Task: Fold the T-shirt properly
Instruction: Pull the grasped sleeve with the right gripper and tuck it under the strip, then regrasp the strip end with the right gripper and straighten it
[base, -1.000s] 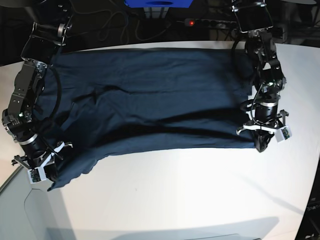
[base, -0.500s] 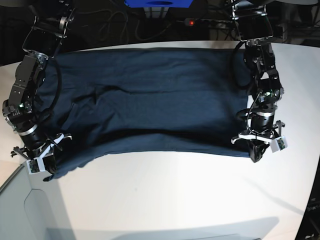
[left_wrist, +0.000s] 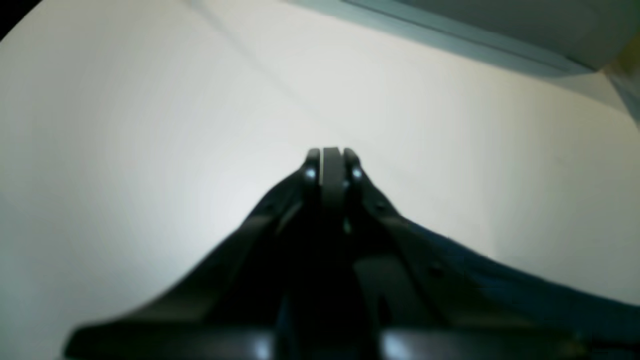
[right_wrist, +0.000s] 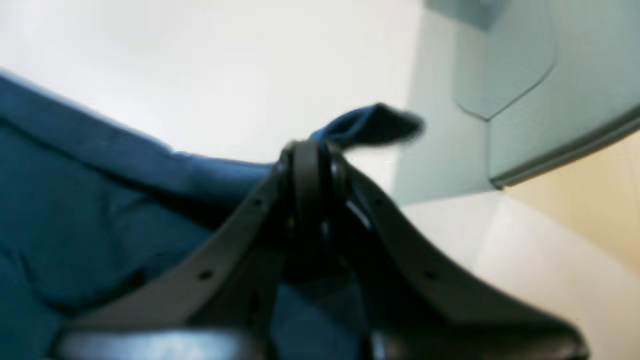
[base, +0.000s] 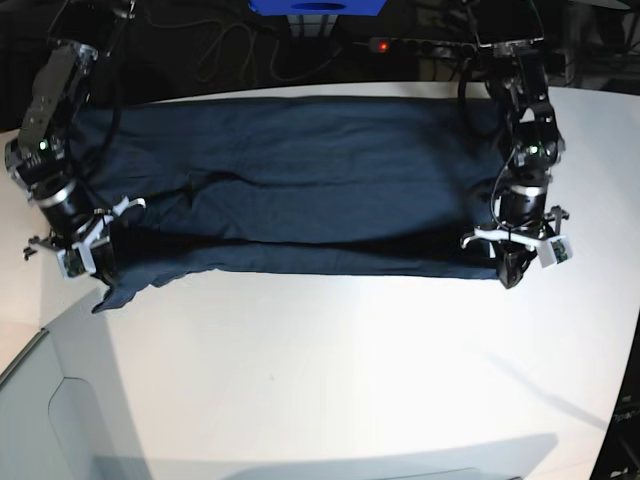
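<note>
1 T-shirt (base: 330, 190) is spread across the table (base: 330, 380), its near edge raised between 2 grippers: the right gripper (base: 108, 276) is placed at the base view's left, the left gripper (base: 510, 272) at its right. Bare tabletop is seen before them.

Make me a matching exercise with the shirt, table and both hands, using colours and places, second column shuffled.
Column one:
1. Shirt
2. Table
3. Left hand
4. Right hand

Column two:
A. At the base view's right, by the near edge of the cloth
B. White
C. At the base view's left, cloth poking out past its tips
D. Dark blue

Pairs: 1-D, 2-B, 3-A, 4-C
</note>
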